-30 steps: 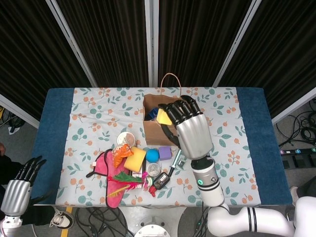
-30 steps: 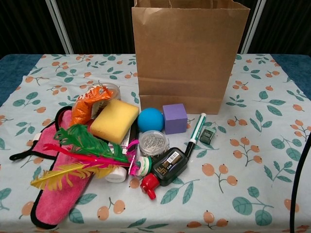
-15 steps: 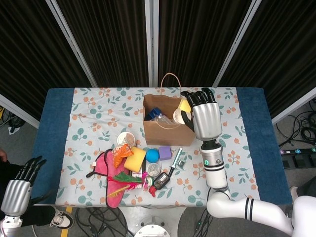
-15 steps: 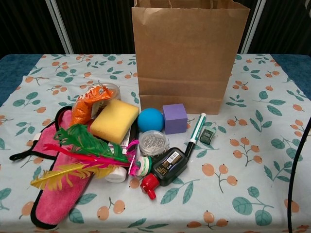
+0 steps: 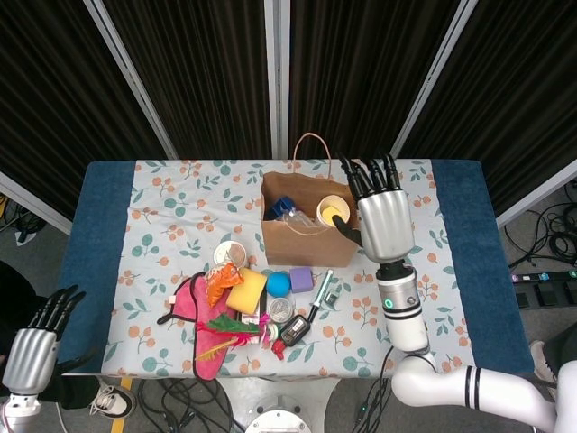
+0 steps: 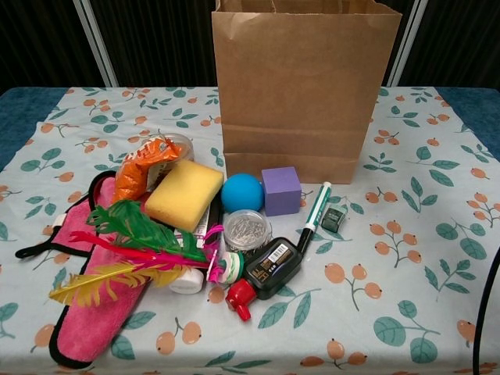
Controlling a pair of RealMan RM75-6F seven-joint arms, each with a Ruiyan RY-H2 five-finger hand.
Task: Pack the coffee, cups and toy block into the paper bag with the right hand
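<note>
R robot hand (image 5: 384, 216) hangs at the right rim of the paper bag (image 5: 302, 239), fingers spread, holding nothing; yellow cup (image 5: 332, 211) already sits inside. Next item looks like the purple toy block (image 5: 301, 279): on the surface in front of the bag, i.e. down-left of R hand and towards the robot, beside the blue ball (image 5: 278, 283). L robot hand (image 5: 34, 347) is off the surface, fingers apart, much farther away.
</note>
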